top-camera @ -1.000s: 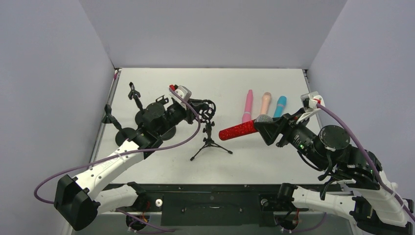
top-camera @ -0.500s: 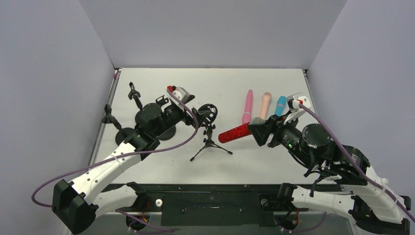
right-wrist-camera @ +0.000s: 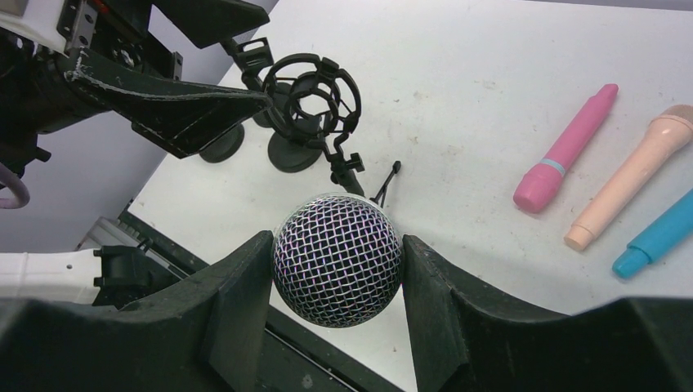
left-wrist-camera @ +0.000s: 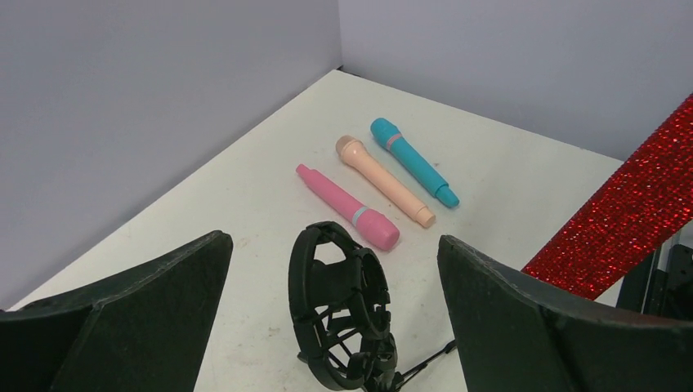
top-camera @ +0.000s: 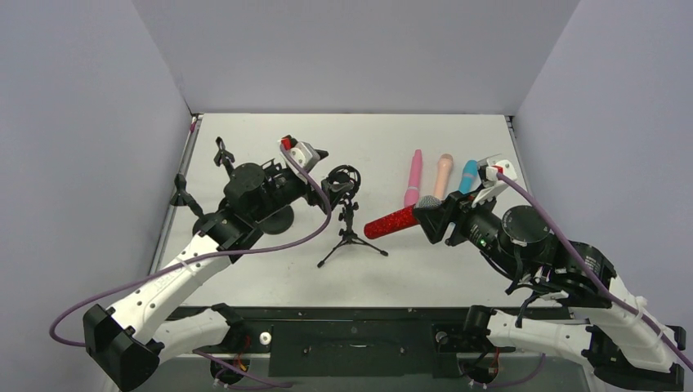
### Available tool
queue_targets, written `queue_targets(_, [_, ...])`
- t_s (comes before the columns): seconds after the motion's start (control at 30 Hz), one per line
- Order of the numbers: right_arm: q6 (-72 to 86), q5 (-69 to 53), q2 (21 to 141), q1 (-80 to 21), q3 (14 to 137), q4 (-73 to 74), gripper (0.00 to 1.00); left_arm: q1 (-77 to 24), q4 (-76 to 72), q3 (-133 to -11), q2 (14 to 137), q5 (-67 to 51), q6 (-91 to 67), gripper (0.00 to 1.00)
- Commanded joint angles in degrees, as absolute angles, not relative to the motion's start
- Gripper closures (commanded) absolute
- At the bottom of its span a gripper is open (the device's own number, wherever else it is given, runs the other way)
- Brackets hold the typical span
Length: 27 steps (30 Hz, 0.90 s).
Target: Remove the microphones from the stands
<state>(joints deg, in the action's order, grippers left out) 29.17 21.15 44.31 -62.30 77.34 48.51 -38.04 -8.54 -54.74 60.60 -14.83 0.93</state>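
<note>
Red glitter microphone (top-camera: 398,219), beside three pastel microphones (top-camera: 443,173), points handle-first at the stand (top-camera: 344,181), clamped by right gripper (right-wrist-camera: 337,278); left gripper (left-wrist-camera: 331,245) gapes

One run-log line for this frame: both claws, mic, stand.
left claw: open, beside stand | right claw: shut on red microphone, at its mesh head | stand: empty | red microphone: out of stand

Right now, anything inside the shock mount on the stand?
Nothing: the shock mount shows only its own ribs. The red microphone is out, gripped in the right hand. The mount's underside is hidden.
</note>
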Motion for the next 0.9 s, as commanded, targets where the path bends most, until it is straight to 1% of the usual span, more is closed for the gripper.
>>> queue_targets(0.0, [28.8, 20.4, 45.1, -62.4, 78.7, 46.6, 1.0, -37.5, -8.4, -58.5, 60.1, -19.8, 4.0, 0.04])
queue_targets(0.13, [28.1, 19.3, 45.6, -62.4, 80.4, 47.6, 1.0, -37.5, -8.5, -61.3, 59.2, -28.0, 5.1, 0.04])
queue_targets(0.23, [27.5, 18.2, 45.7, -62.4, 81.3, 48.0, 1.0, -38.8, -7.3, -64.0, 60.7, -37.2, 3.9, 0.03])
queue_targets(0.27, [27.3, 18.0, 45.7, -62.4, 81.7, 48.1, 1.0, -39.5, -6.7, -65.4, 61.2, -38.2, 4.0, 0.02])
queue_targets(0.43, [26.6, 16.5, 46.1, -62.4, 83.2, 48.5, 1.0, -48.2, -0.2, -69.8, 66.6, -38.1, 8.6, 0.01])
queue_targets(0.63, [26.7, 15.4, 46.2, -62.4, 84.5, 49.0, 1.0, -51.2, -0.1, -71.5, 71.8, -38.6, 8.9, 0.0])
queue_targets(0.7, [26.8, 15.5, 46.3, -62.4, 84.9, 49.1, 1.0, -51.7, 2.2, -72.9, 73.8, -40.0, 9.0, 0.0])
queue_targets(0.73, [26.8, 15.6, 46.3, -62.4, 85.0, 49.3, 1.0, -52.2, 3.2, -73.4, 75.0, -40.6, 9.1, 0.04])
queue_targets(0.87, [27.0, 16.2, 46.2, -62.4, 85.2, 49.7, 1.0, -53.2, 3.2, -74.8, 77.6, -41.4, 9.1, 0.07])
